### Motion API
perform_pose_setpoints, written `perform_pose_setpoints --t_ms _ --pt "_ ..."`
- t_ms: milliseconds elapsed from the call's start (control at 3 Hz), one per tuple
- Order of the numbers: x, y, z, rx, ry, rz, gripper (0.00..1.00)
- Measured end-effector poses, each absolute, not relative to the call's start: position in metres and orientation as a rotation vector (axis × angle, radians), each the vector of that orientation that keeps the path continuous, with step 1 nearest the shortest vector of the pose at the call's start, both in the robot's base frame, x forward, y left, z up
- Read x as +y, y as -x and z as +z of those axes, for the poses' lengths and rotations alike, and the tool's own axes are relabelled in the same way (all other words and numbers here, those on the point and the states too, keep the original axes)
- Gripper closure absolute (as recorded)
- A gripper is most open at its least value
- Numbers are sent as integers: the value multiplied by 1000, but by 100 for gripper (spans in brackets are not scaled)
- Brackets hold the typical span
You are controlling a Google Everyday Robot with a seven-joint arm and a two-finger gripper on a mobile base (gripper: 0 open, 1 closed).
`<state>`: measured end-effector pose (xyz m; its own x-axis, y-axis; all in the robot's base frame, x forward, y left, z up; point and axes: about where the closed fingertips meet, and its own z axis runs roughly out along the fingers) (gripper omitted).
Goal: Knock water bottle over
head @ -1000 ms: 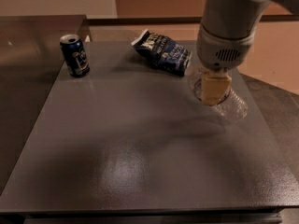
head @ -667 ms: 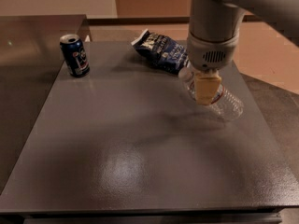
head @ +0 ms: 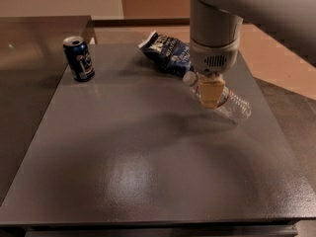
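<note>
One camera view.

Item: water bottle (head: 235, 105), held sideways in the gripper above the grey table (head: 138, 172), right of centre. Its white cap points toward the crumpled snack bag (head: 165, 53) and its base toward the right edge. Judged light, thin-walled and ribbed, apt to roll; a grasp around its body suits it.

Item: gripper (head: 209, 91), around the bottle's upper body. How far it is open or closed cannot be told.

Item: dark blue can (head: 79, 58), upright at far left, well apart.

Change from a second ago: the arm has shifted left, taking the bottle with it. Can and bag are unmoved.
</note>
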<state>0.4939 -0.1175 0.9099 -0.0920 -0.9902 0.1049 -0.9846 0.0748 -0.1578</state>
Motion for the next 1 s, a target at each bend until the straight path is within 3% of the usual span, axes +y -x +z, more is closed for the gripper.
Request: perform_pose_setpoints --t_ms 333,667,1000 --pt "-115 -498 910 2262 2082 -298 13" --pt "-113 -502 911 2248 2071 -302 0" --pt "-113 -502 911 2248 2071 -302 0"
